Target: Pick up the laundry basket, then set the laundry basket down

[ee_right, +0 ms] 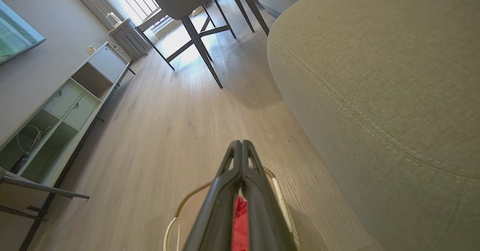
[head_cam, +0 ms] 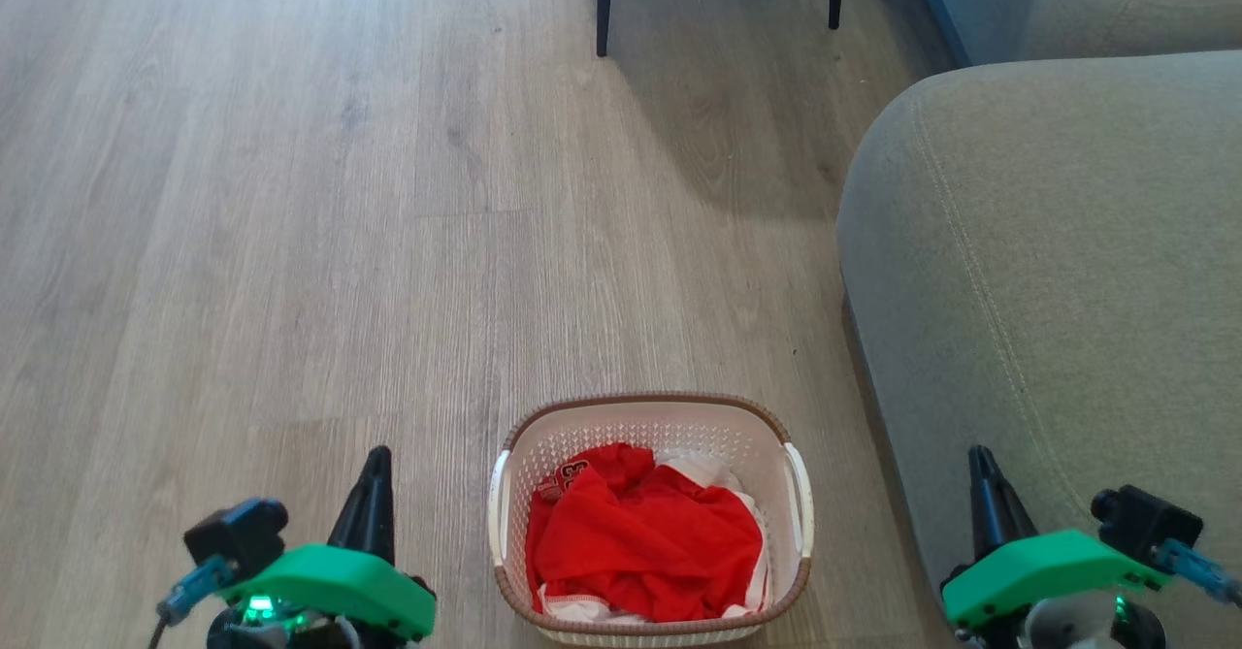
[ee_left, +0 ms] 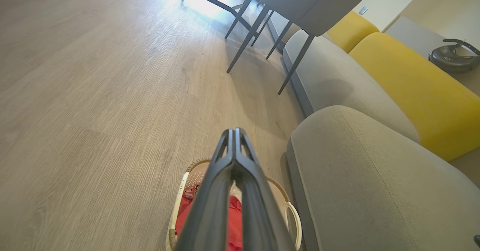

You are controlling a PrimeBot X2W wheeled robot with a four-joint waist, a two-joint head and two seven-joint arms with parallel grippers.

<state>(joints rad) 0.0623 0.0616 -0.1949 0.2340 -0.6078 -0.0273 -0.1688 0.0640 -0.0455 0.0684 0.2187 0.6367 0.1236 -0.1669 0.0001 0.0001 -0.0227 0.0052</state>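
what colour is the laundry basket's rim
The rim is brown with a woven look; clearest in head view.

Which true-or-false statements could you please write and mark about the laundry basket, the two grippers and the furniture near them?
1. The laundry basket stands on the wood floor. True.
2. The laundry basket is empty. False: red cloth lies in it.
3. The left gripper is shut and holds nothing. True.
4. The right gripper grips a handle of the basket. False: it is shut on nothing and is apart from the basket.
5. The grey sofa is on the robot's left of the basket. False: it is on the robot's right.
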